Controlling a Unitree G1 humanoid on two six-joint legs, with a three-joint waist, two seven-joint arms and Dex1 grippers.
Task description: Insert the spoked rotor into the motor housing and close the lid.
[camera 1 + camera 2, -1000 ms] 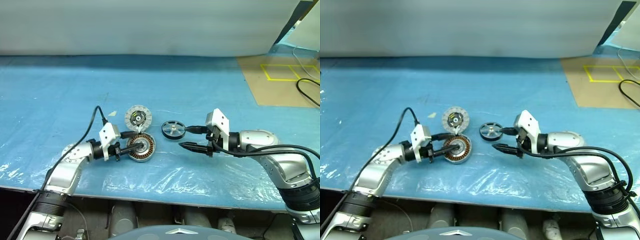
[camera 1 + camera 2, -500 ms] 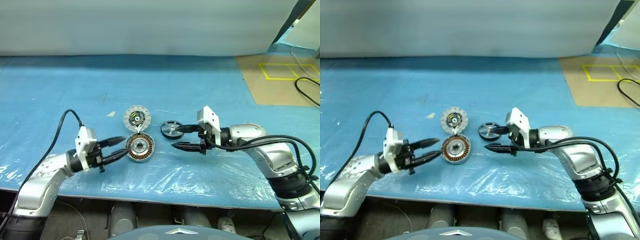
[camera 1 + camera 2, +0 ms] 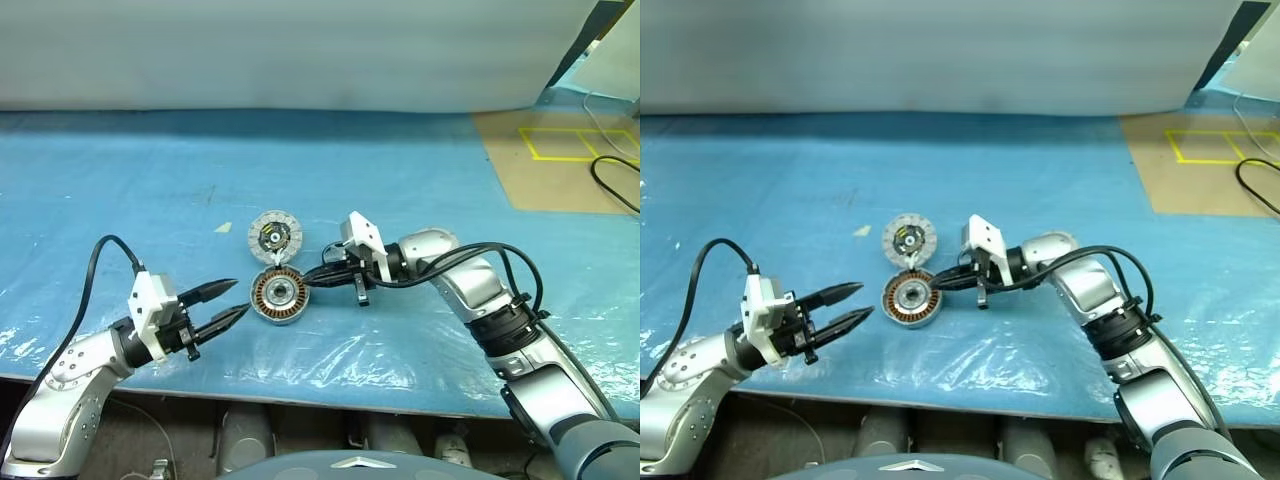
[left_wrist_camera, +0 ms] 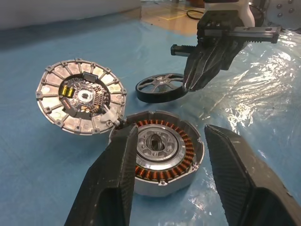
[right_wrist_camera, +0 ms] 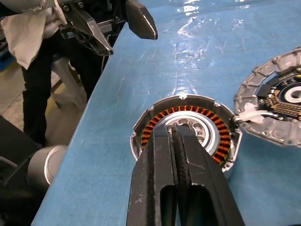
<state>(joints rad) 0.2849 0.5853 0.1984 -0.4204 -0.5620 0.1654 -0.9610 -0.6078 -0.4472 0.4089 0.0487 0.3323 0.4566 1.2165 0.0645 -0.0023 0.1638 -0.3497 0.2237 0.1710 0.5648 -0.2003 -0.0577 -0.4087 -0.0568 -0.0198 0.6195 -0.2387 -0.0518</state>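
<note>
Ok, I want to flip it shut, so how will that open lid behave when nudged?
The lid will probably slide, not swing: only a short wire ties it to the motor casing. It looks like stiff metal, unlikely to flex. The casing might skid on the glossy plastic sheet unless steadied.

Blue sheet (image 3: 400, 180) w/ clear plastic (image 3: 350, 350); yellow floor tape (image 3: 570, 143).

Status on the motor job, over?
Right claw shut, empty, over casing edge. Left claw open, empty, short of casing. Casing not yet filled, lid open. Nothing blocking.
</note>
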